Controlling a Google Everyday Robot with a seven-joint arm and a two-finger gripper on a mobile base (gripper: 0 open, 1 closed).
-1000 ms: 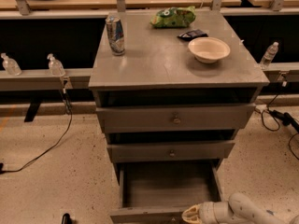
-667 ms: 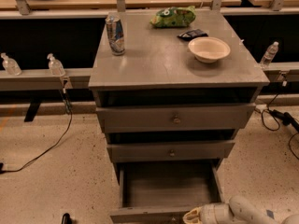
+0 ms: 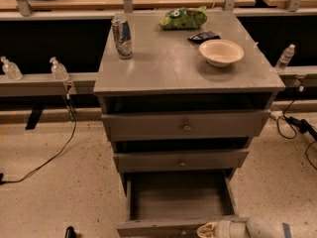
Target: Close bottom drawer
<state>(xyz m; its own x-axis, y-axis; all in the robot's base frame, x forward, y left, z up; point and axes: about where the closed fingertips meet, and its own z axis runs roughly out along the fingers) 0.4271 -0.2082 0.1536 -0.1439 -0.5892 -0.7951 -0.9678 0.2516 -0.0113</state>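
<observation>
A grey wooden cabinet (image 3: 183,73) stands in the middle of the camera view with three drawers. The bottom drawer (image 3: 178,197) is pulled far out toward me and its grey box is empty. Its low front panel (image 3: 158,228) lies at the lower edge of the view. My gripper (image 3: 204,230), on a white arm entering from the lower right, sits at the right part of that front panel. The top drawer (image 3: 185,125) and middle drawer (image 3: 181,160) are each slightly out.
On the cabinet top stand a drink can (image 3: 122,36), a green chip bag (image 3: 182,18), a dark packet (image 3: 204,35) and a cream bowl (image 3: 221,52). Small bottles (image 3: 58,69) sit on side rails. Cables (image 3: 292,125) trail on the speckled floor.
My gripper and arm have crept slightly down and right along the drawer's front panel. The drawer looks unmoved.
</observation>
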